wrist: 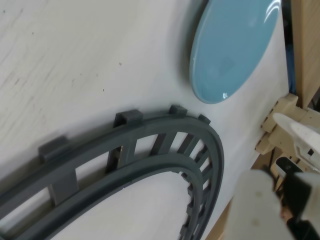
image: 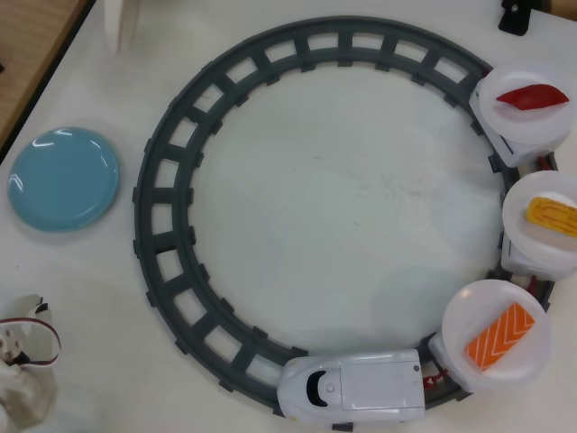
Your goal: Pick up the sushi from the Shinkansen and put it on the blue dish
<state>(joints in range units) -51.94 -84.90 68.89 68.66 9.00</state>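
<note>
In the overhead view the orange salmon sushi [image: 500, 336] lies on the white plate [image: 469, 316] right behind the white Shinkansen [image: 353, 388], at the bottom of the grey round track [image: 162, 194]. The blue dish [image: 63, 178] sits empty on the table, left of the track. In the wrist view the blue dish [wrist: 232, 47] is at the top and a curve of track [wrist: 150, 145] lies below it. My gripper [wrist: 274, 192] is a blurred white shape at the lower right edge, empty, far from the sushi. Its jaws are too blurred to read.
Two more white plates follow on the right of the track, one with a yellow egg piece [image: 552, 215] and one with a red pointed piece [image: 532, 96]. Part of my arm [image: 22, 365] shows at the bottom left. A wooden edge [image: 36, 54] runs along the top left.
</note>
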